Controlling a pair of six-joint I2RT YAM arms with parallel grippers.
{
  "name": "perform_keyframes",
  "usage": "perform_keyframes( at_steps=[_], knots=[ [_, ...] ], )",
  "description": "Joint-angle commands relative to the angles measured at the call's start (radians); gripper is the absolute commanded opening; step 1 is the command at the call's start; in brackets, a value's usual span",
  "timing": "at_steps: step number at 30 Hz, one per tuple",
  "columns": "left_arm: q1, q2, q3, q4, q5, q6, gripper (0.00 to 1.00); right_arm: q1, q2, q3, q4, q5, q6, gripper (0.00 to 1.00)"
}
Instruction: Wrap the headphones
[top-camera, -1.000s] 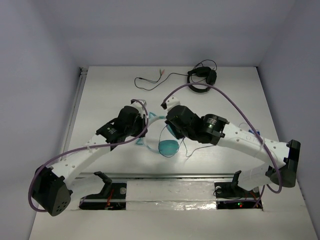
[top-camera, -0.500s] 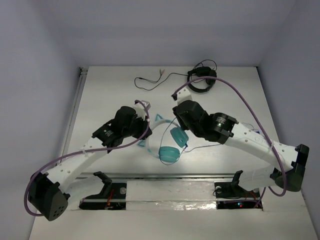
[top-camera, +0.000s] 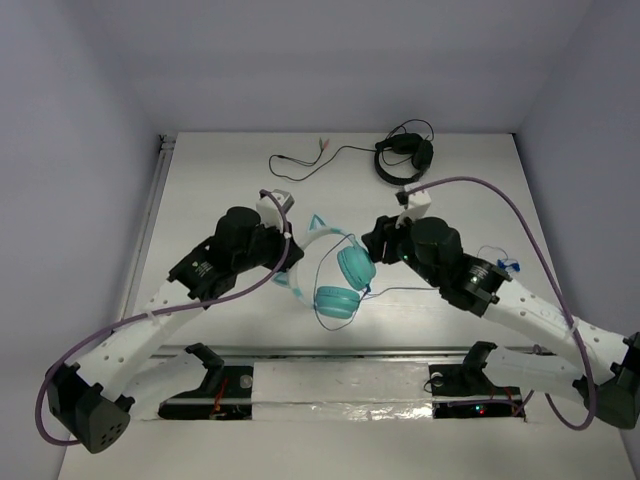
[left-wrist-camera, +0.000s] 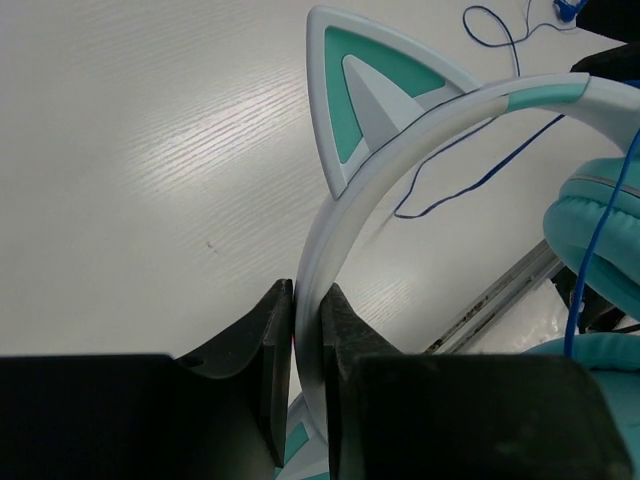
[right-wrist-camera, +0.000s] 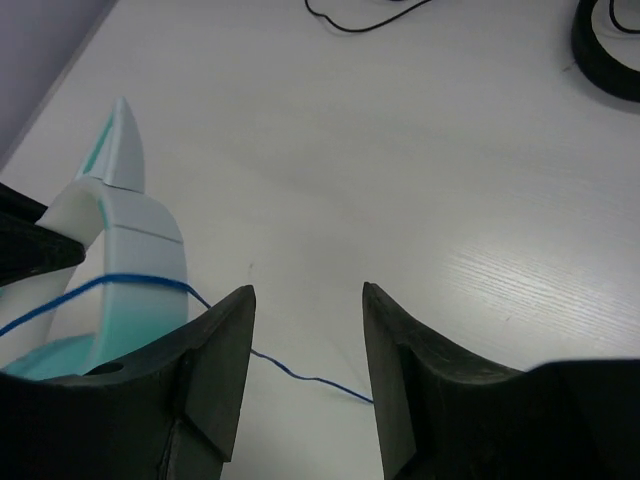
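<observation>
The teal headphones (top-camera: 345, 280) hang tilted over the table's middle, both ear cups below the pale cat-ear headband (top-camera: 318, 228). My left gripper (top-camera: 292, 258) is shut on the headband (left-wrist-camera: 345, 220), which sits pinched between its fingers (left-wrist-camera: 270, 340); a cat ear (left-wrist-camera: 370, 90) and an ear cup (left-wrist-camera: 600, 230) show beyond. The thin blue cable (top-camera: 410, 292) trails right across the table and crosses the headband (right-wrist-camera: 130, 230) in the right wrist view. My right gripper (top-camera: 376, 243) is open and empty just right of the ear cups, with the cable (right-wrist-camera: 300, 375) lying below its jaws.
Black headphones (top-camera: 403, 160) lie at the back right, their black cable (top-camera: 310, 160) running left; they also show in the right wrist view (right-wrist-camera: 610, 50). A rail (top-camera: 340, 352) runs along the table's near edge. The blue cable's end (top-camera: 505, 265) lies at the right.
My right gripper has drawn back to the right, away from the ear cups. The left gripper has risen with the headband.
</observation>
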Motion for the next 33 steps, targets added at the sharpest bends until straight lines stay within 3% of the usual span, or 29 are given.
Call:
perform_keyframes(
  at_steps=[1,8,13,16,20,25,33],
  knots=[
    [-0.004,-0.036,0.108,0.051,-0.037,-0.055,0.0,-0.051,-0.087,-0.116,0.307,-0.116,0.099,0.54],
    [-0.004,-0.033,0.183,0.031,-0.028,-0.07,0.0,-0.179,-0.107,-0.313,0.548,-0.292,0.184,0.62],
    [-0.004,-0.033,0.226,0.047,-0.001,-0.102,0.0,-0.191,-0.038,-0.387,0.675,-0.435,0.184,0.65],
    [-0.004,-0.027,0.258,0.037,-0.019,-0.104,0.0,-0.191,-0.035,-0.457,0.79,-0.47,0.193,0.72],
    [-0.004,-0.008,0.275,0.03,-0.019,-0.092,0.0,-0.191,-0.022,-0.49,0.857,-0.487,0.195,0.73],
    [-0.004,-0.019,0.287,0.059,0.016,-0.099,0.0,-0.191,0.088,-0.465,0.863,-0.433,0.186,0.69],
    [-0.004,-0.016,0.326,0.022,-0.065,-0.121,0.0,-0.2,-0.007,-0.473,0.801,-0.481,0.199,0.56]
  ],
)
